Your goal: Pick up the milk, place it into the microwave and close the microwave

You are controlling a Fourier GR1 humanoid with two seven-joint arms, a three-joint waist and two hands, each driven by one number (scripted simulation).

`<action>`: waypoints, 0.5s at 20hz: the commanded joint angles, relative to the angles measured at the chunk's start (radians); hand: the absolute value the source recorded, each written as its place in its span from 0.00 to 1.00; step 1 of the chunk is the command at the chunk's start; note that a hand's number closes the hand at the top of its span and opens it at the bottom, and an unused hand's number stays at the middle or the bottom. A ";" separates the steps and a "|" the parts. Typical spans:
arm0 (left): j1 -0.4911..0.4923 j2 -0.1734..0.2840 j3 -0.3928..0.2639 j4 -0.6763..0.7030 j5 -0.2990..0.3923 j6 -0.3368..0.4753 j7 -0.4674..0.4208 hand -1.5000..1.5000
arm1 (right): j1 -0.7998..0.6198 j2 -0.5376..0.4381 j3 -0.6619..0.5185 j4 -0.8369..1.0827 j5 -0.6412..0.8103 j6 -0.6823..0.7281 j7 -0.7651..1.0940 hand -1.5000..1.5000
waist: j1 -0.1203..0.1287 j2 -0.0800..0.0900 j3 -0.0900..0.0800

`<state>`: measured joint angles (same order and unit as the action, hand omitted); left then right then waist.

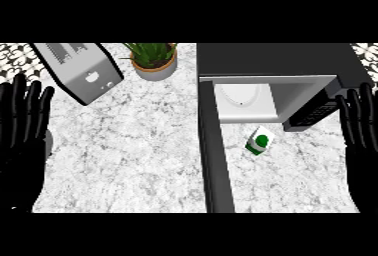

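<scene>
At the left edge of the frame the left robot hand stands with fingers straight and upward, holding nothing; it looks parked there, well apart from everything the task needs. Just right of it, in the upper left, one silver toaster lies at an angle on the marbled tabletop. Beside it, at upper centre, is one potted plant in a terracotta pot. Neither belongs to the task, and both sit clear of the working area.

Down the middle runs the microwave door, a dark bar swung fully open toward the lower edge, so the pale cavity is exposed and ready to take something. There is one microwave, filling the upper right, with its keypad panel at the cavity's right.

The one milk carton, white and green, stands on the tabletop just below the cavity opening, right of the open door, not yet lifted. It is placed near the opening, which I judge leaves only a brief carry inward.

At the right edge the right robot hand is likewise flat-fingered and empty, resting near the keypad, nearer to the carton of the two hands.
</scene>
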<state>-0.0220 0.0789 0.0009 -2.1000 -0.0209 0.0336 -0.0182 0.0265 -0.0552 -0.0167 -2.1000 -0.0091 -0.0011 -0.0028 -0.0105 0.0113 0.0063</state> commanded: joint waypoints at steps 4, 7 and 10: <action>0.047 -0.012 -0.049 -0.059 -0.021 -0.004 0.040 0.00 | -0.112 0.054 0.175 0.082 0.288 -0.332 0.020 0.00 | 0.026 -0.013 -0.007; 0.096 -0.076 -0.068 -0.011 0.003 0.048 0.102 0.00 | -0.191 0.054 0.250 0.193 0.382 -0.444 0.117 0.00 | 0.037 -0.011 -0.008; 0.147 -0.037 -0.021 -0.101 0.048 0.015 0.125 0.00 | -0.228 0.055 0.424 0.261 0.457 -0.632 0.189 0.00 | 0.035 -0.013 -0.007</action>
<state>0.0680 0.0315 -0.0531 -2.1477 -0.0230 0.0584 0.0597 -0.1704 -0.0056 0.2575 -1.9242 0.3451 -0.4565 0.1224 0.0209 0.0001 -0.0008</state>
